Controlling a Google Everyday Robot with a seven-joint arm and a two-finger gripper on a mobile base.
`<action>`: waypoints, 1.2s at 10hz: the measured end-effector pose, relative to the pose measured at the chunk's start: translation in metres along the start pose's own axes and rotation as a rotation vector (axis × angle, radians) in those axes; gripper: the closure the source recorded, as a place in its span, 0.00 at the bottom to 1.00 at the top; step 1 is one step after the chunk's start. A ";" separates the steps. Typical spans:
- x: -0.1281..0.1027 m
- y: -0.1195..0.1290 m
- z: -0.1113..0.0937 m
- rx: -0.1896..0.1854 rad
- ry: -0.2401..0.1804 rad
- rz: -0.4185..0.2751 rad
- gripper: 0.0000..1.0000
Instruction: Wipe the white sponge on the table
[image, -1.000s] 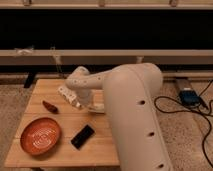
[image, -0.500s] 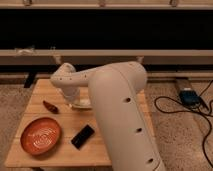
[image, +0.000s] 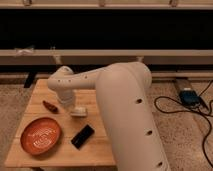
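The white sponge (image: 78, 111) is a small off-white block held above the light-wood table (image: 60, 151), near the middle of its top. My gripper (image: 74, 107) reaches down at the end of the bulky white arm and is shut on the sponge, holding it above the planks. The arm's wrist hides most of the fingers. The large arm covers the table's right side.
An orange plate (image: 41, 135) lies at the front left. A black phone-like slab (image: 82, 136) lies just in front of the sponge. A small brown object (image: 50, 106) sits to the sponge's left. A blue device (image: 189, 96) and black cables lie on the floor at the right.
The gripper has swung toward the front of the table, carrying the sponge with it to a spot nearer the black slab. The arm still fills about as much of the view.
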 end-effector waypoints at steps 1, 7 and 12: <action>-0.008 0.000 -0.001 0.014 -0.007 0.004 1.00; -0.079 0.051 0.005 0.011 -0.075 0.141 1.00; -0.069 0.114 0.005 -0.072 -0.077 0.195 1.00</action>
